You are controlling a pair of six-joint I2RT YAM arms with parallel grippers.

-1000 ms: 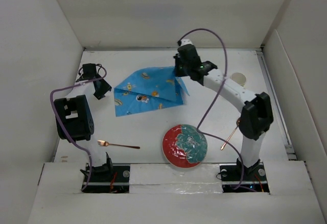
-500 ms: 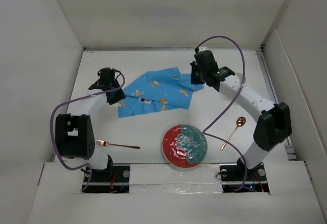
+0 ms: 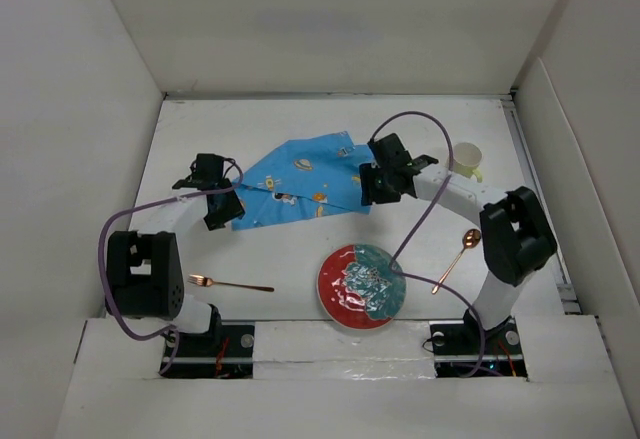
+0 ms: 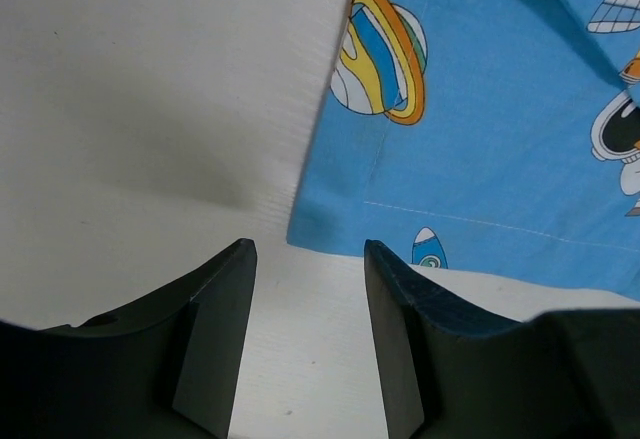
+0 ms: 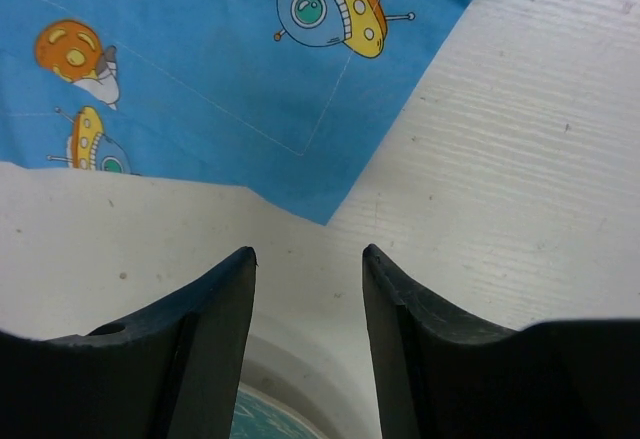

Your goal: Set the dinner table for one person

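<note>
Step in hand: laying out the mat. Blue space-print mat (image 3: 300,181) lies on the dinner table (image 3: 290,244), mid-table toward the far side, skewed to the table edges, w/ what looks like a fold line across it. L gripper (image 3: 222,211) sits low at the mat's left corner. In the left wrist view the L gripper (image 4: 308,259) has its jaws spread w/ nothing between them, mat corner (image 4: 330,229) just ahead of the tips and not pinched. R gripper (image 3: 372,187) is at the mat's right corner. In the right wrist view the R gripper (image 5: 308,259) is likewise spread and empty, cloth corner (image 5: 320,209) just beyond the tips, bare table under them. Plate (image 3: 361,286), red and teal, is near the front edge, apart from the mat; its rim (image 5: 300,379) shows under the R fingers. Fork (image 3: 232,284) lies flat on the table left of the plate, well apart from it. Spoon (image 3: 458,257) lies right of the plate, angled. Pale cup (image 3: 466,157) stands far right, beside the R arm. Judgement: task is early, nothing is on the mat yet. The mat prob. needs squaring, plus flattening if that line is a fold, so next move calls for either a re-pinch at both corners and an even pull, or backing both arms off the cloth w/o dragging it. After that, plate onto mat centre, then fork, spoon, cup. Risk: thin cloth, a low pinch may scrape the table or bunch the corner.
</note>
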